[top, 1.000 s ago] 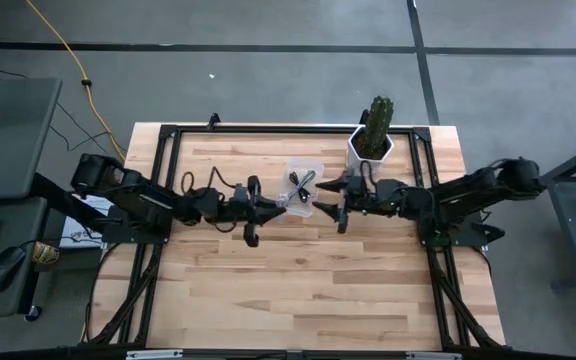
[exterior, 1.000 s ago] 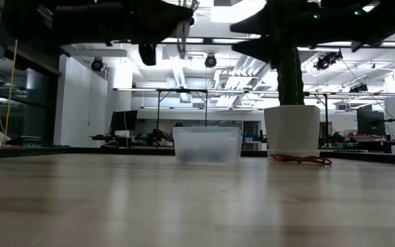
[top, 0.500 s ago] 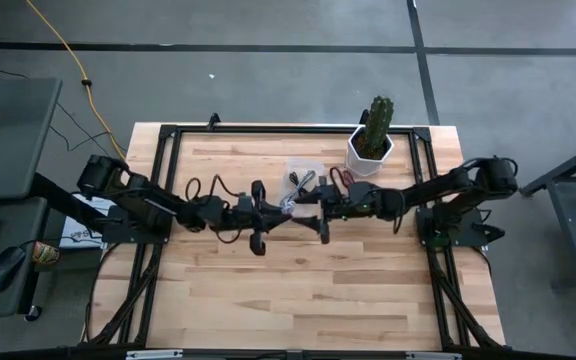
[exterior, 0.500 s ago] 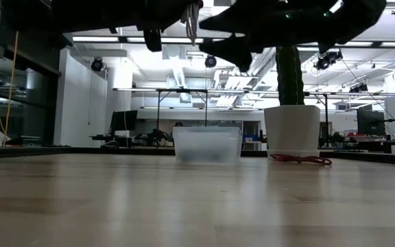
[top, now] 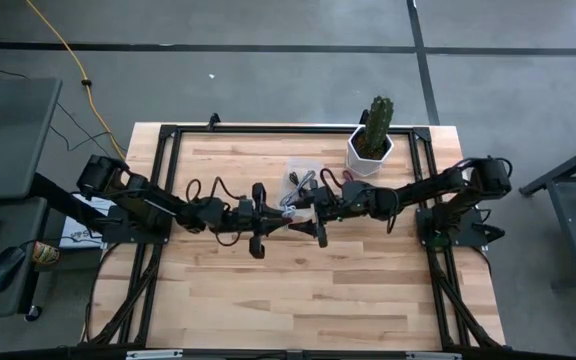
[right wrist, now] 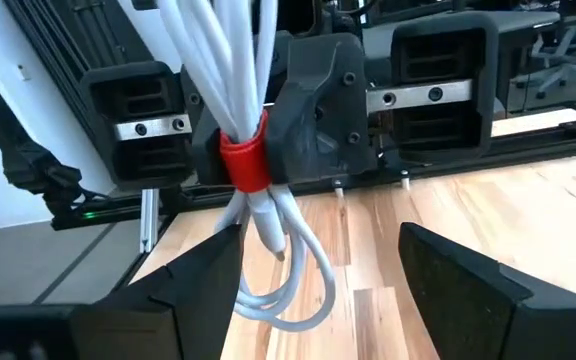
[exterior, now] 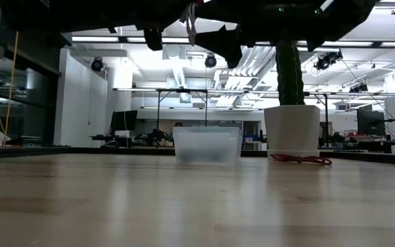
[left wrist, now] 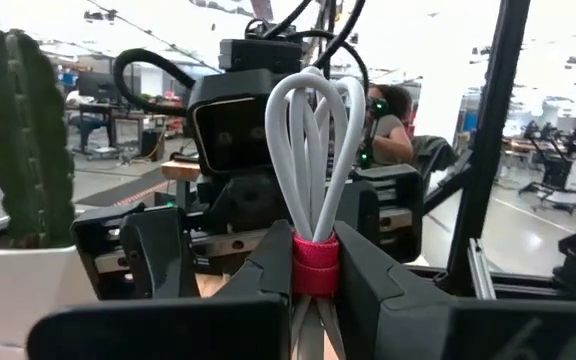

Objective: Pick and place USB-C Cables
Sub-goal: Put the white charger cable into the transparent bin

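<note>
White cable bundle (left wrist: 313, 170) with a red band sits clamped in the left claw (left wrist: 313, 285) above the desk (top: 298, 290) centre; the right claw (right wrist: 318, 290), at its three o'clock, faces it spread.

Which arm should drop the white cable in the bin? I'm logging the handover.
Left, probably. Its gripper is already shut on the white cable at the red band, near the bin. The right gripper is open, only facing it.
</note>
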Action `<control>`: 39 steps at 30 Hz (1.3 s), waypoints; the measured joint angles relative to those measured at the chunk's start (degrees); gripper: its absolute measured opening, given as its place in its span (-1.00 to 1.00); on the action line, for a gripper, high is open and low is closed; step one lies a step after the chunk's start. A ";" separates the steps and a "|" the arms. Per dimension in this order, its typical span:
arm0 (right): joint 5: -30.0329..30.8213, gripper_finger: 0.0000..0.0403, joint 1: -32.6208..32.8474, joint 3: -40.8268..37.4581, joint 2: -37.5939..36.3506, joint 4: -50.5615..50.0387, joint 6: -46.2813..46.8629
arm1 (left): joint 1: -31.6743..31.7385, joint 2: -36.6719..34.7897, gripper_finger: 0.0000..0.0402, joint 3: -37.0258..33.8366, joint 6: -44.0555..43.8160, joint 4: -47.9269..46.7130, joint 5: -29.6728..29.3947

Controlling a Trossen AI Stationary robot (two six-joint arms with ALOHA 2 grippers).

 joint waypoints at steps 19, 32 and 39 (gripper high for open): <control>4.53 0.30 2.03 0.11 -4.95 -7.51 -1.28 | 0.11 -0.63 -0.90 -0.07 2.84 -3.55 -4.03; 6.62 0.30 2.21 0.07 -4.72 -5.74 -1.00 | -0.34 0.23 -0.90 1.42 0.44 -3.24 -2.19; 4.11 0.30 2.19 0.02 -2.95 -4.07 0.00 | -0.42 5.05 -0.90 5.09 0.13 -3.51 -1.71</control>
